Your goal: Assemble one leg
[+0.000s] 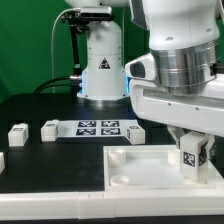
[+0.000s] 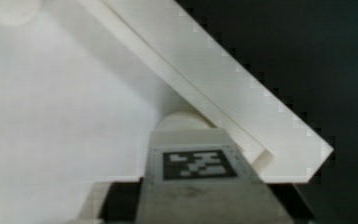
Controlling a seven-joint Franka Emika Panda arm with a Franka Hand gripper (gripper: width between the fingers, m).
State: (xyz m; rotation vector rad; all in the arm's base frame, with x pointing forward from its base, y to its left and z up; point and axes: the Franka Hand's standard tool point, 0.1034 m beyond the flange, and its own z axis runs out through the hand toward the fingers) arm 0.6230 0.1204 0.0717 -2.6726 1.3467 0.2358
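Clamps the gripper (image 1: 190, 152) narrowly on the leg (image 1: 189, 161), a small blocky white post with a black-and-white tag (image 2: 197, 165) on its face, held upright over the right end of the plate (image 1: 140, 168) at the exterior view's right; cannot tell whether post and plate touch. Shows smooth matt white plastic: a flat plate with a raised straight rim (image 2: 211, 85) and a round corner socket (image 1: 121, 177), on a black table (image 1: 40, 165). Brings the arm (image 1: 185, 70) straight down from above, wrist vertical.
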